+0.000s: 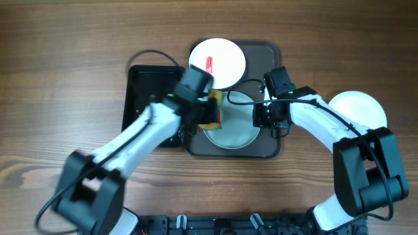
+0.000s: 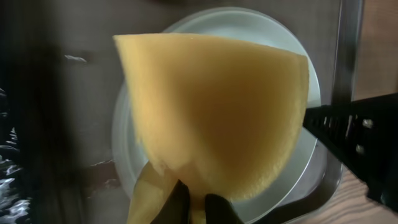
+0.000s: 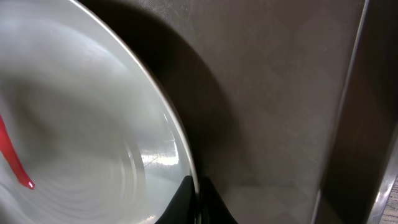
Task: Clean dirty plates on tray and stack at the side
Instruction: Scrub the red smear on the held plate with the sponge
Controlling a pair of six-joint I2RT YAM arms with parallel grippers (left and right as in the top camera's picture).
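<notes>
A pale blue plate (image 1: 235,134) lies in the middle of the dark tray (image 1: 271,147). My left gripper (image 1: 204,112) is shut on a yellow sponge (image 1: 214,109) and holds it over the plate's left part. In the left wrist view the sponge (image 2: 217,106) hides most of the plate (image 2: 249,22) beyond the fingers (image 2: 198,208). My right gripper (image 1: 260,117) is shut on that plate's right rim, and in the right wrist view its fingers (image 3: 198,205) pinch the rim (image 3: 177,134). A red smear (image 3: 12,155) shows on the plate. A white plate with a red smear (image 1: 217,62) lies at the tray's far end.
A clean white plate (image 1: 358,108) lies on the wooden table right of the tray. A glossy black tub (image 1: 147,104) stands against the tray's left side, under my left arm. The right gripper's black body (image 2: 360,134) reaches into the left wrist view.
</notes>
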